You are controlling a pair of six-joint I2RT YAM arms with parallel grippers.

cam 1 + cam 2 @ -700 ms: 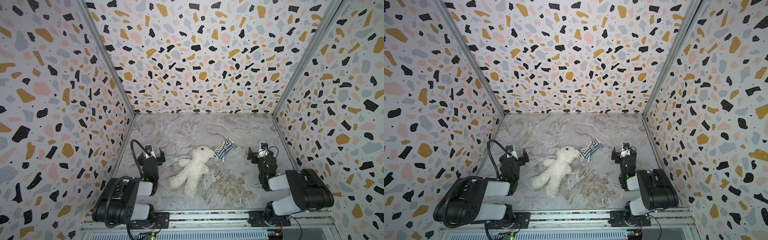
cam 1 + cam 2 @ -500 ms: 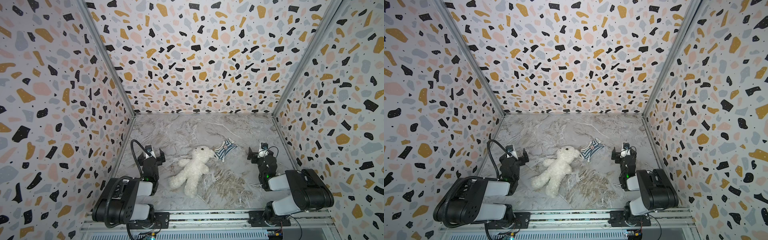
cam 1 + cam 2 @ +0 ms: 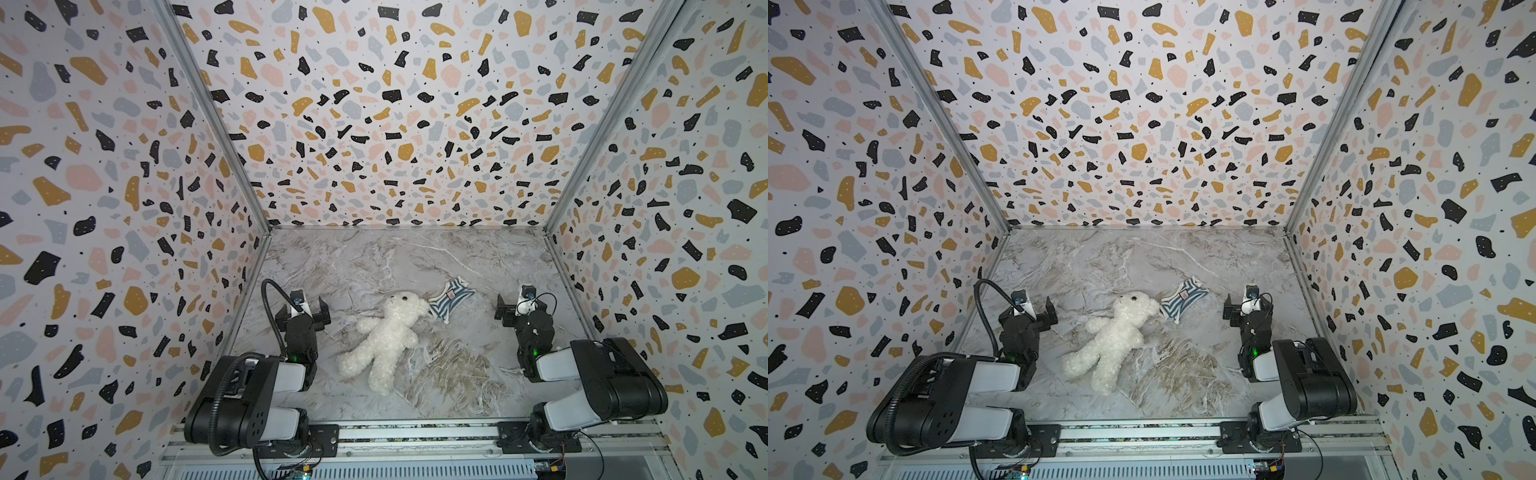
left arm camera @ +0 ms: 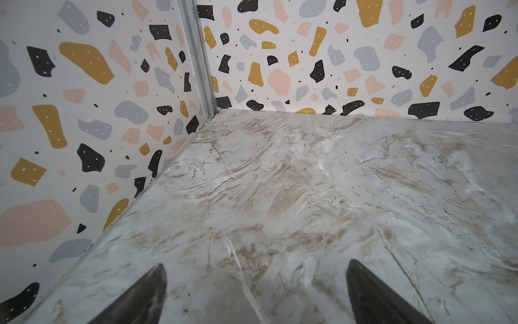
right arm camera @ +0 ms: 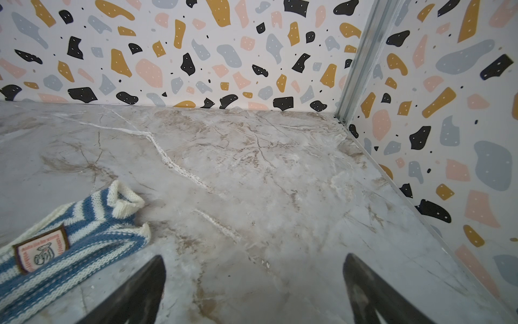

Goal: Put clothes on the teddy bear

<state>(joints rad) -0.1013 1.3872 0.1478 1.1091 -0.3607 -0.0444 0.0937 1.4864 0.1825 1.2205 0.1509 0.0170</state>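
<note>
Starting at the left wall (image 3: 124, 208), we find our left gripper (image 3: 302, 312) spread wide and empty, close to that wall's foot, with bare marble table (image 3: 374, 257) ahead of it. The teddy bear (image 3: 388, 336) lies mid-table, its head just beside the striped shirt (image 3: 451, 297). Our right gripper (image 3: 521, 309) gapes wide too, holding nothing, near the right wall (image 3: 644, 249).

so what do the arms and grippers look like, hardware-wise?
Both arms have bulky black joint housings, pale grey links and a green light. The left arm carries a black corrugated hose to the wrist; the right arm has only thin black wires. The left gripper and right gripper have black bodies and dark tapering fingers.
</note>
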